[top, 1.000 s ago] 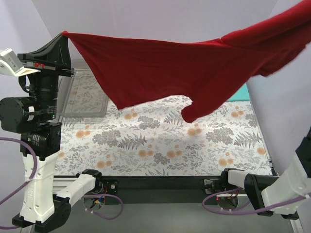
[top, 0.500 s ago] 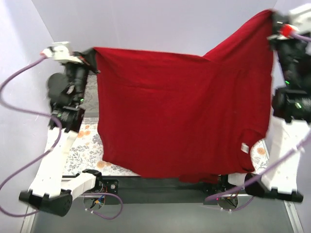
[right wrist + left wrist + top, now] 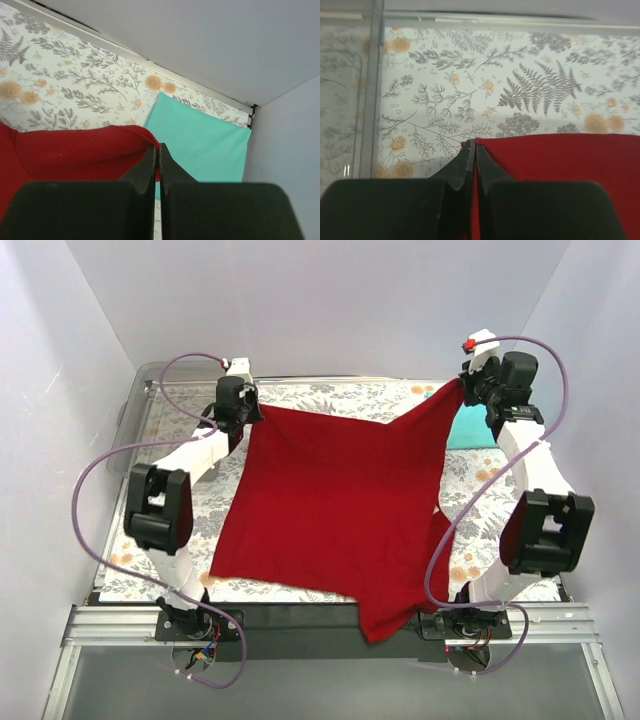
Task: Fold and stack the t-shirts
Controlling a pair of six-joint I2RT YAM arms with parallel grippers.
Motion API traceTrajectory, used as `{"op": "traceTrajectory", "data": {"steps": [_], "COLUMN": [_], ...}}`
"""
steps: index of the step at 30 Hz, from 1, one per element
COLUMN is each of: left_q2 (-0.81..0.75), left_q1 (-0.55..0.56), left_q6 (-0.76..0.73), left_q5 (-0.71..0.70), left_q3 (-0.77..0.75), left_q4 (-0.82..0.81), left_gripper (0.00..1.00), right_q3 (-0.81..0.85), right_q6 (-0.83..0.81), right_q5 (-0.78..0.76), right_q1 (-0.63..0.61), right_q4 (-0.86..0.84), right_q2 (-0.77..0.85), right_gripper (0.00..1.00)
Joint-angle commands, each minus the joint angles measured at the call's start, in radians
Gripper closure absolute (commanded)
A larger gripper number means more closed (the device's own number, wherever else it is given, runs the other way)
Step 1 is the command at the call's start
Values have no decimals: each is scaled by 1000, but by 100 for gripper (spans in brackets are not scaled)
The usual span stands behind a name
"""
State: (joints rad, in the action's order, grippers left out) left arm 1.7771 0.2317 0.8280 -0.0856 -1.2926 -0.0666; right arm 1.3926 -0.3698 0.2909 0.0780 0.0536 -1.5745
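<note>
The deep red t-shirt hangs spread from both grippers over the floral table, its near edge hanging past the front. My left gripper is shut on its far left corner; the left wrist view shows red cloth pinched between the closed fingers of my left gripper. My right gripper is shut on the far right corner, held slightly raised, and the right wrist view shows my right gripper nipping red cloth. The teal t-shirt lies folded at the far right, partly hidden behind the right arm.
A clear plastic bin stands at the far left corner, its wall near my left gripper. White enclosure walls close in on three sides. The floral tablecloth shows beside the red shirt on both sides.
Both arms have swung the red shirt from hanging high in the air forward and down, so it is now spread out over the table with its far corners still held in the air.
</note>
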Motion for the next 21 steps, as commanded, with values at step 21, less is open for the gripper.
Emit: {"op": "traceTrajectory", "data": {"steps": [21], "left_q2": [156], "left_q1": [-5], "left_q6": [-32], "left_q5": [-111], "left_q3": [-199], "left_q4": [-18], "left_gripper": [100], "right_q3": [264], "right_q6": [32], "right_q5": [157], "right_q1": [-12], "right_q4": [21], "right_q2": [-18], "right_gripper": [99]}}
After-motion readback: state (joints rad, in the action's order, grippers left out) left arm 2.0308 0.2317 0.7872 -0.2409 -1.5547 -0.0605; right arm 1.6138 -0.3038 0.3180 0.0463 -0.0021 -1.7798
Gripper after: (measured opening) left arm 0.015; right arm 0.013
